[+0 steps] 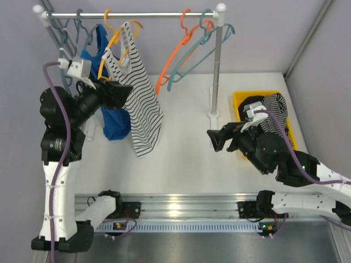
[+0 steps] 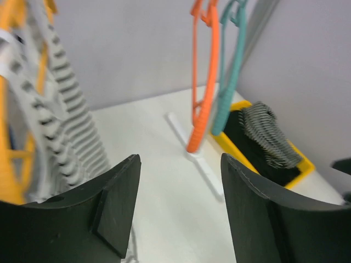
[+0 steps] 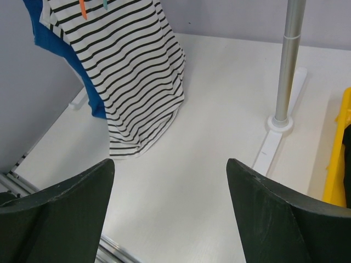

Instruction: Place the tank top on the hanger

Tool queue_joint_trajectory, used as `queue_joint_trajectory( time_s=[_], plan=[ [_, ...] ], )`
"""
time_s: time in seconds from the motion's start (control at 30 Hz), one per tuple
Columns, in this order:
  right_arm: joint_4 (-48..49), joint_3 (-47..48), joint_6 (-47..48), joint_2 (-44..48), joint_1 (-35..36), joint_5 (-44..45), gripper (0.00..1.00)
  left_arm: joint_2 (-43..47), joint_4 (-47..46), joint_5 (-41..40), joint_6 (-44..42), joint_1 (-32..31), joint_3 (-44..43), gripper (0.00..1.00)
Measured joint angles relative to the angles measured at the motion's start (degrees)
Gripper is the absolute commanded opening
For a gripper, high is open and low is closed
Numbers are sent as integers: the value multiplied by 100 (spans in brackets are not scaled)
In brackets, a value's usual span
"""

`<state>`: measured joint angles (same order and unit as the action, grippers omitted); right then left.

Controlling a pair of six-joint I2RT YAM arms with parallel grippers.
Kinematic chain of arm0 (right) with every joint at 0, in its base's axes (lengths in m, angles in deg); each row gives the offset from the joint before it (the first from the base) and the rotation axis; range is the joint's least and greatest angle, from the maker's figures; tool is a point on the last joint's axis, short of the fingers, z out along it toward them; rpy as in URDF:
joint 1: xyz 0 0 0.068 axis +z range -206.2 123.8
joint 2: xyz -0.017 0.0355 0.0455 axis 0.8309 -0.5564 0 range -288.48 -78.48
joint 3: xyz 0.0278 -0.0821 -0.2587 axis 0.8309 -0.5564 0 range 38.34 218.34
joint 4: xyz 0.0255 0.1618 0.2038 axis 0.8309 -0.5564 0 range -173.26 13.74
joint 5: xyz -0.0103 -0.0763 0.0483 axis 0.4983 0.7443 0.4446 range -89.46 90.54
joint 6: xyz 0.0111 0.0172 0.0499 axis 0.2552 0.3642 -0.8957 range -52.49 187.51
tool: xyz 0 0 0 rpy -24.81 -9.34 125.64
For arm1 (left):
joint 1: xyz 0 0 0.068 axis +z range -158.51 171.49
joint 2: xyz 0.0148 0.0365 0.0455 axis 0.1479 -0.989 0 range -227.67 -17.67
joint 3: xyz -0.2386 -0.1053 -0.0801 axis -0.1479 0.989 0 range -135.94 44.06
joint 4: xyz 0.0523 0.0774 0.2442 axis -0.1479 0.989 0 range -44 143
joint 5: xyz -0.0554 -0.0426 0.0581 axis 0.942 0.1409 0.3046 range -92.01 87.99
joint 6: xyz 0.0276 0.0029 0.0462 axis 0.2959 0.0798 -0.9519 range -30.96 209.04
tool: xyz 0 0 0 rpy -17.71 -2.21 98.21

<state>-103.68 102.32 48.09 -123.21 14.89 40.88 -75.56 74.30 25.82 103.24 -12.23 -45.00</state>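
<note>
- At the left end of the rail [image 1: 159, 15], the tank top [image 1: 143, 104] hangs from the hanger [image 1: 114, 39]. Its straps are over the amber shoulders and its hem hangs low over the table [image 1: 186, 164], in front of the blue top [image 1: 112, 123].
- Left gripper [image 1: 122, 96] sits just beside the striped fabric. The left wrist view shows its jaws wide with nothing between them, and I cannot tell whether a finger brushes the cloth.
- Right gripper [image 1: 215, 141] hovers over the table near the yellow bin [image 1: 241, 98], well apart from the garment, its jaws also wide and empty.
- By my judgement the hanging is all but done. The next move calls for backing the left arm away cleanly, without snagging the strap or knocking the hook off the rail.
- No brand, label or writing is readable in any view.
</note>
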Motion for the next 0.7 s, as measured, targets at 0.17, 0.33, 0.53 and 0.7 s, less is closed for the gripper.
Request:
queue_joint_trajectory(
  time_s=[0.17,0.33,0.53,0.7],
  plan=[
    [63,-188,-98,7,0,0,84,885,-881,619,973,-184,1805,63],
    [79,-476,-256,11,0,48,86,1416,-1080,302,1486,-1386,3370,61],
    [-35,-933,-595,103,0,129,91,1784,-1228,-1062,1696,-3377,4461,60],
    [-238,-1368,-1058,240,0,229,97,2192,-1475,-1875,1963,-3886,5316,58]
  ],
)
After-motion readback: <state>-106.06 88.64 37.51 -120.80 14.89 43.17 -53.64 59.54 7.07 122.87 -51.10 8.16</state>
